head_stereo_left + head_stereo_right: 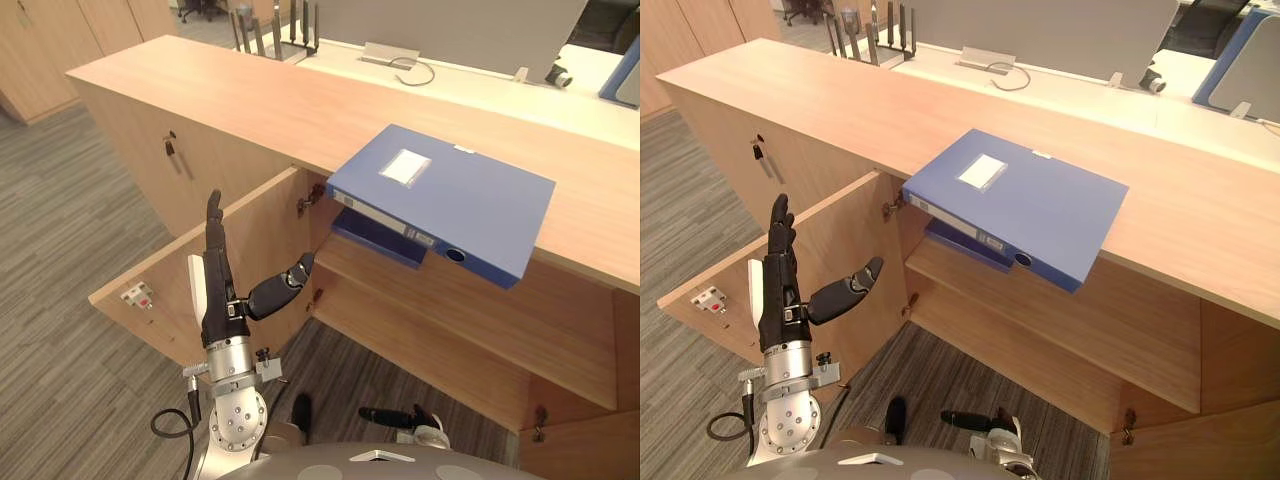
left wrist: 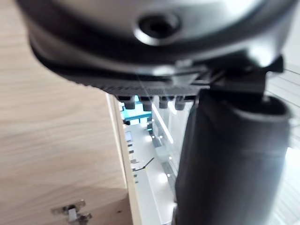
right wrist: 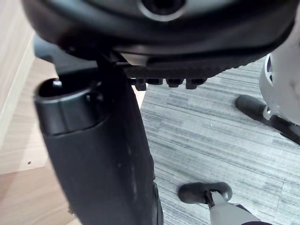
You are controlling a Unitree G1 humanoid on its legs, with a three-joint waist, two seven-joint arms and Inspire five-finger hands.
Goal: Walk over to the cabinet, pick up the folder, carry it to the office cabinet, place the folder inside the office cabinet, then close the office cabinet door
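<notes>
A blue folder (image 1: 440, 195) with a white label lies flat on the wooden cabinet top (image 1: 250, 100), one corner overhanging the front edge above the open compartment. Beneath it, a second, darker blue folder (image 1: 385, 238) rests on the shelf (image 1: 450, 300) inside. The cabinet door (image 1: 175, 270) stands swung open to the left. My left hand (image 1: 215, 290) is raised in front of the door's inner face, fingers straight up and thumb (image 1: 845, 288) pointing toward the opening, holding nothing. My right hand (image 3: 98, 154) hangs low over the carpet with straight fingers and is empty.
A key (image 1: 170, 147) hangs in the lock of the shut door to the left. Behind the cabinet runs a white desk (image 1: 470, 75) with a cable and a black rack (image 1: 280, 30). Grey striped carpet (image 1: 60, 230) covers the floor on the left.
</notes>
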